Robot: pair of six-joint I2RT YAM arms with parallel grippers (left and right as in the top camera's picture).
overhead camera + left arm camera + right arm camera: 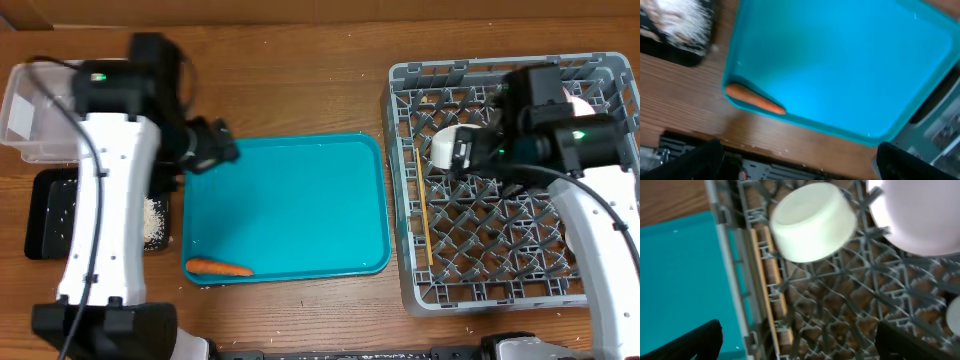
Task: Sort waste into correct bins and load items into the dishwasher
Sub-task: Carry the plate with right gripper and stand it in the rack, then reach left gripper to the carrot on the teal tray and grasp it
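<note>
An orange carrot point(218, 267) lies in the teal tray's front left corner; it also shows in the left wrist view point(754, 98). My left gripper point(212, 147) hovers open and empty over the tray's back left corner point(800, 167). White rice point(155, 221) lies in the black tray point(45, 235), with the clear tub point(35, 115) behind it. My right gripper point(453, 155) is open and empty over the grey dish rack point(500, 290). In the rack are an upturned white cup point(812, 222), a pink plate point(920, 215) and wooden chopsticks point(769, 280) along the left wall.
The teal serving tray point(300, 200) fills the middle of the table between the bins and the rack. Rice grains are scattered on the wood near the table's front edge point(765, 150). Both arm bases stand at the front corners.
</note>
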